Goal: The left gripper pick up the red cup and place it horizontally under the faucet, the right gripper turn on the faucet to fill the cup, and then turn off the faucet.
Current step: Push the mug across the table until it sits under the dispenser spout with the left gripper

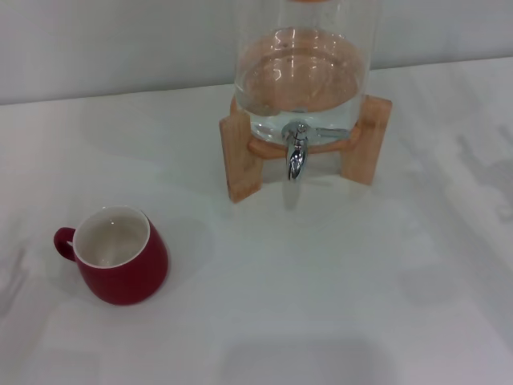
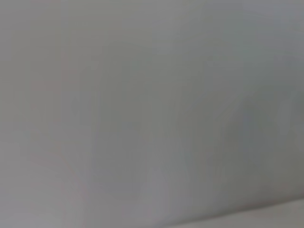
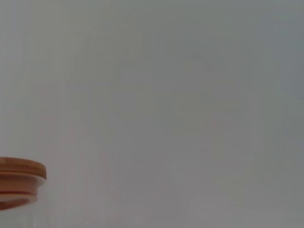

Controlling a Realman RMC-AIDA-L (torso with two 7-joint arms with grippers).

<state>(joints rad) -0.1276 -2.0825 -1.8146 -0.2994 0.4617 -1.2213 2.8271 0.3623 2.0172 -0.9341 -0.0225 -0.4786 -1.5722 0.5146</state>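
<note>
Neither hand is in sight, so their state cannot be told; the red cup stands upright on the surface, well apart from the faucet, so picking it up seemingly comes first.

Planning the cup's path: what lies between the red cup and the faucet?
Nothing: in the head view, only bare white table lies between the red cup and the faucet. Neither gripper is in view.

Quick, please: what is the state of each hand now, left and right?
Left hand: not in any view, state cannot be told.
Right hand: not in any view, state cannot be told.
</note>
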